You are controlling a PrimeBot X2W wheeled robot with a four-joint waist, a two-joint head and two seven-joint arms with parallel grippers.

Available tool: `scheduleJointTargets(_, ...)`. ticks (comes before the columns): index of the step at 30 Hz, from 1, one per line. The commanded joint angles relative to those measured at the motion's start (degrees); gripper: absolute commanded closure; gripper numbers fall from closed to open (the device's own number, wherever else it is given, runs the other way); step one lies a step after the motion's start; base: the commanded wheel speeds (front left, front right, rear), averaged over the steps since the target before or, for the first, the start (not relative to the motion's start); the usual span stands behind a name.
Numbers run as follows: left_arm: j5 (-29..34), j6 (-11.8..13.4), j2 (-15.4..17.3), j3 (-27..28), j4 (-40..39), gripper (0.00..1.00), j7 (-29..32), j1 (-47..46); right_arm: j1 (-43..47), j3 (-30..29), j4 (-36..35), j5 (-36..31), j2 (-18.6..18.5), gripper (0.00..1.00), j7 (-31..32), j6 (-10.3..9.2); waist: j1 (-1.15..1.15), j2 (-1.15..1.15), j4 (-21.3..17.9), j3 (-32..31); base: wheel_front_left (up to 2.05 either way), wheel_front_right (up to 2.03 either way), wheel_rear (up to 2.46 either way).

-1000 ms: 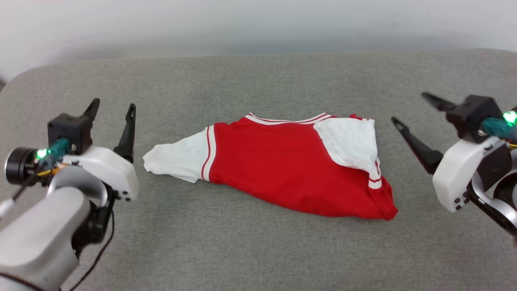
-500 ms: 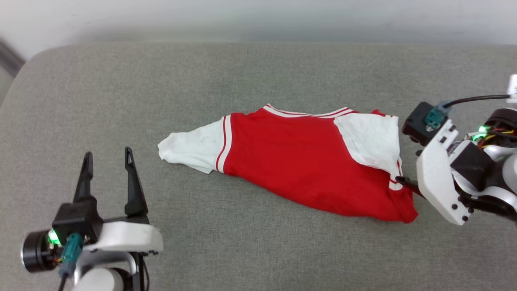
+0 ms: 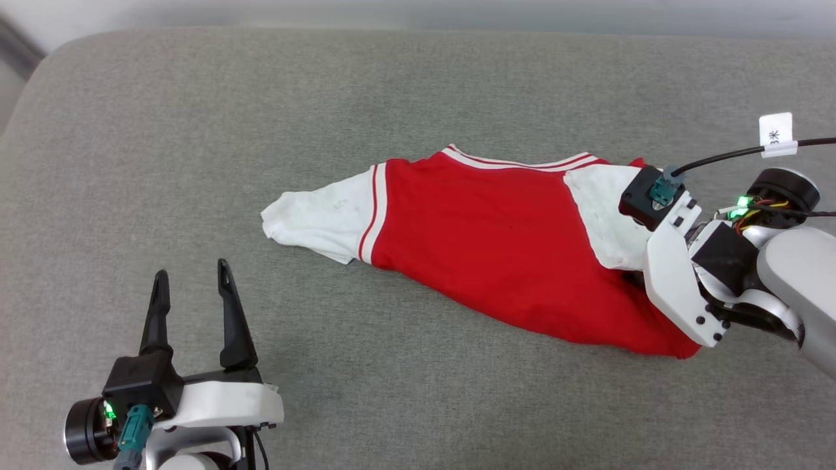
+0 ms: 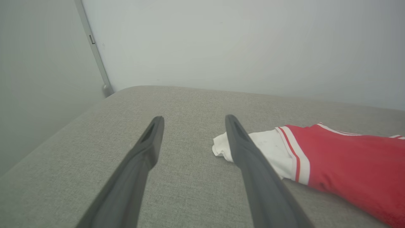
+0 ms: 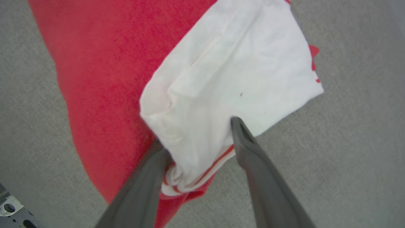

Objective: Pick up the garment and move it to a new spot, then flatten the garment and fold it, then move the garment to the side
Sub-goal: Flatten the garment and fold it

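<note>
Right tool (image 5: pixel 196 132) has swung in from 3 o'clock; its fingers stand spread astride the white sleeve (image 5: pixel 227 72) of the garment (image 3: pixel 483 241), not yet pinching. Left tool (image 3: pixel 192 269) spread, empty, at 7 o'clock. Garment crumpled at centre of grey cushion (image 3: pixel 196 130); every step remains.

**Arm ends: outer finish and fittings**

The left gripper (image 3: pixel 192 269) and the right gripper (image 5: pixel 196 133) each have two long, tapered, matt dark-grey fingers (image 4: pixel 142 161) set on a glossy white housing (image 3: pixel 219 401). A square black block (image 3: pixel 138 384) sits on each housing, with a teal connector (image 3: pixel 663 189) plugged in. The right housing has small dark screw recesses (image 3: pixel 699 321). A black cable (image 3: pixel 718 156) leaves the right connector and bears a white paper tag (image 3: pixel 776 134) with a printed mark. Green indicator lights (image 3: pixel 740 207) glow beside black cylindrical modules (image 3: pixel 784 188); red and yellow wires (image 3: pixel 761 207) run on the right; the forearm (image 3: pixel 800 261) is silver-grey.
</note>
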Motion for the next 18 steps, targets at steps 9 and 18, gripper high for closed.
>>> scheduleJointTargets(9, 3.6, -4.3, -4.5, 5.0, 2.1, 0.0, -0.2, 2.9, 2.6, -4.2, 3.6, 4.5, -1.5, 1.0, -15.2, -0.04, 0.0, 0.0, -3.4, -2.6, 0.0, 0.0, 0.0)
scheduleJointTargets(18, 6.1, -7.6, -7.9, 7.5, 2.7, 0.0, -0.2, 4.9, 15.5, -15.7, 11.1, 10.6, -4.5, 1.0, -26.9, -0.04, 0.0, 0.0, -4.8, -3.6, 0.0, 0.0, 0.0)
